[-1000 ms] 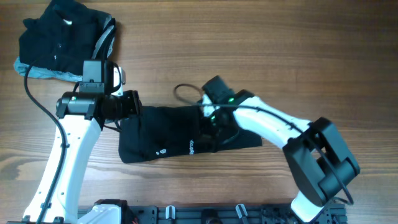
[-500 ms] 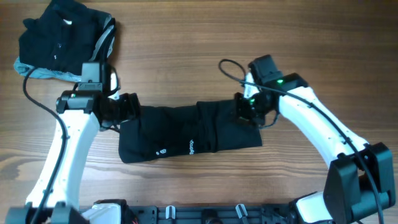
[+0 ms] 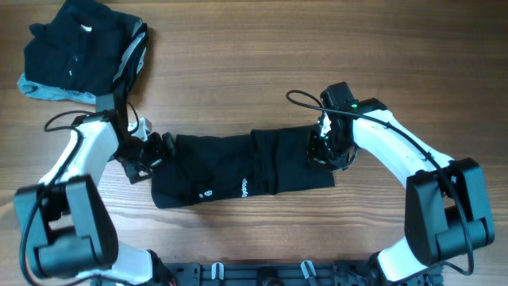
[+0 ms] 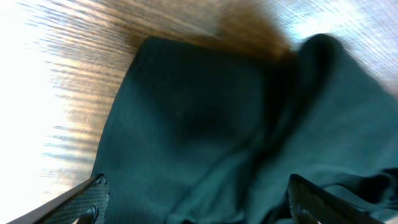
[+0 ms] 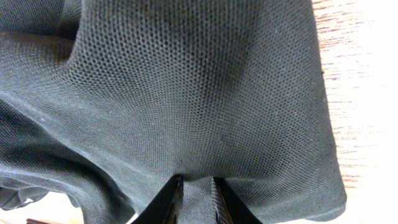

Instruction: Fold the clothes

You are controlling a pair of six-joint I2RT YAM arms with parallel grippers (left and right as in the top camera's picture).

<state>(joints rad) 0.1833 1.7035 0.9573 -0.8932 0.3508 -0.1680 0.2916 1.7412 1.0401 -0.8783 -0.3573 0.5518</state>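
A black shirt (image 3: 230, 171) lies folded into a long strip across the middle of the table, a small white logo showing on it. My left gripper (image 3: 155, 151) hovers open at the strip's left end; in the left wrist view its fingers (image 4: 87, 199) stand wide apart over the dark shirt (image 4: 205, 124), holding nothing. My right gripper (image 3: 324, 151) is at the strip's right end. In the right wrist view it (image 5: 198, 199) is slightly open on the mesh shirt (image 5: 199, 81). A folded stack of clothes (image 3: 79, 48) with a grey-blue edge sits at the far left corner.
The wooden table (image 3: 357, 63) shows bare to the right of the stack and at the back. The right arm's black cable (image 3: 302, 99) loops above the strip. A dark rail (image 3: 262, 274) runs along the front edge between the arm bases.
The right gripper has travelled from the middle of the strip to its right end. The left gripper has opened wide and has come down toward the table.
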